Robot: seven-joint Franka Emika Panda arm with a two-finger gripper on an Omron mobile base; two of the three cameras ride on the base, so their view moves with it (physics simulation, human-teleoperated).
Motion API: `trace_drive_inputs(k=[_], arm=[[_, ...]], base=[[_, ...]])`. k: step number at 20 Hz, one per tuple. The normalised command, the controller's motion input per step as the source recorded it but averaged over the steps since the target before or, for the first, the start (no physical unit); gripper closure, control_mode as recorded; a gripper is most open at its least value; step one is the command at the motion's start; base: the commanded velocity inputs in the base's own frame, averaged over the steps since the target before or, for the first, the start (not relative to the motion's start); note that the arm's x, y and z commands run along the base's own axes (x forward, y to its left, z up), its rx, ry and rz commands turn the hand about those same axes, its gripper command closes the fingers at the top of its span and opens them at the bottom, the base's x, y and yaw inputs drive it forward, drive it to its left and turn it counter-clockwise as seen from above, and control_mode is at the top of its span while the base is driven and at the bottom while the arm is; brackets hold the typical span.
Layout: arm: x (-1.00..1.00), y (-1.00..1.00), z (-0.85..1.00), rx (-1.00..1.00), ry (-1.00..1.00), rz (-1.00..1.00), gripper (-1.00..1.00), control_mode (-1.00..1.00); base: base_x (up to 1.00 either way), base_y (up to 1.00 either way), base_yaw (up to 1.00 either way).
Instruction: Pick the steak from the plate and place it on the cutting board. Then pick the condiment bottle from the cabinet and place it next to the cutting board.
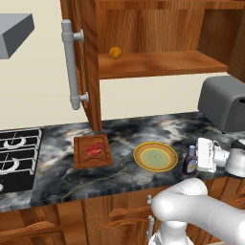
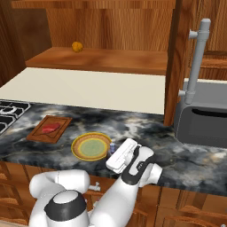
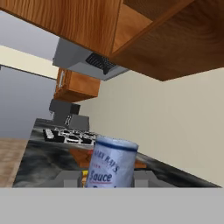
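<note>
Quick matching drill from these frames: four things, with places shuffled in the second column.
1. steak
2. plate
3. bottle
4. small orange thing

a. cabinet shelf
b. counter, between the fingers, right of the plate
c. cutting board
d. bare, on the counter right of the cutting board

Pairs: 1-c, 2-d, 3-b, 4-a

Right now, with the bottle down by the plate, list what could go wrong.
1. The gripper is close around the bottle; pulling back crookedly could tip it.
2. The bottle stands beside the plate, well away from the cutting board, so the placement may not count.
3. It stands near the counter front edge and could fall.
</note>
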Motion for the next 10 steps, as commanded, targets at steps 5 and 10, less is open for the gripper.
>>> trace_drive_inputs(k=[5,10], arm=[[-0.1,0.0,-0.27,0.0,-0.13,0.0,1.0,-1.0],[-0.15,0.03,-0.23,0.0,-0.19,0.0,1.0,-1.0]], base=[[0.0,0.0,0.0],[0.0,0.0,0.0]])
